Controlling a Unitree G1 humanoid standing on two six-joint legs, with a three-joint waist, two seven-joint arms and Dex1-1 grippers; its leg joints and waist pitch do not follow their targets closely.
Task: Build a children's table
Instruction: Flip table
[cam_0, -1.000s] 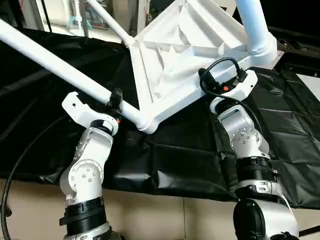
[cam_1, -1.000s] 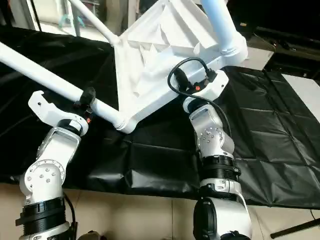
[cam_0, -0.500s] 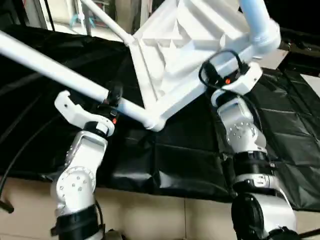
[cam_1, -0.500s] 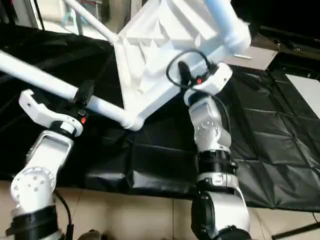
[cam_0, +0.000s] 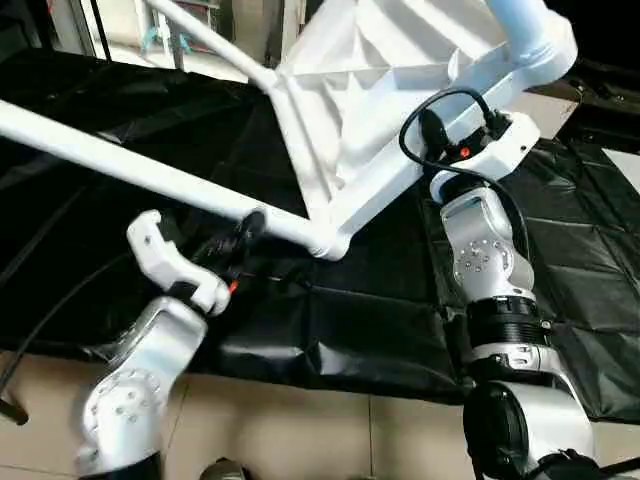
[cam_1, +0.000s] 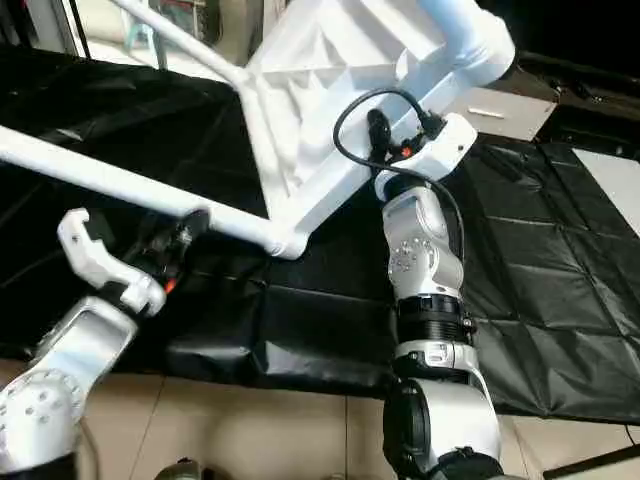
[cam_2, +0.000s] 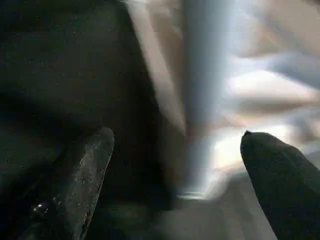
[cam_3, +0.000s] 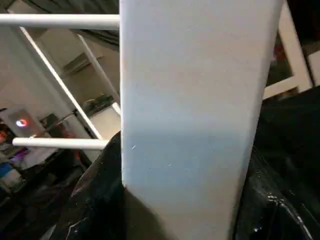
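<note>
The white plastic rectangular table top with ribbed underside (cam_0: 390, 90) is tilted steeply above the worktop covered in black quilted sheeting (cam_0: 350, 320), ribs facing the camera. Its lowest round corner socket (cam_0: 330, 243) hangs just above the sheeting. A long tapered white tube leg (cam_0: 130, 165) is seated in that socket and runs out to the robot's left, close to level. A second white tube leg (cam_0: 200, 35) leaves the far left corner. A third white tube leg (cam_0: 520, 20) rises from the upper right corner socket (cam_0: 545, 55).

The left gripper (cam_0: 240, 240) sits just under the low leg, near the socket. In the left wrist view its fingers (cam_2: 82, 175) stand wide apart with nothing clamped; the leg shows blurred between them.

The right gripper (cam_1: 425, 115) is against the top's right edge below the upper corner. In the right wrist view a flat white edge wall of the top (cam_3: 195, 115) lies between its fingers, which grip it.
</note>
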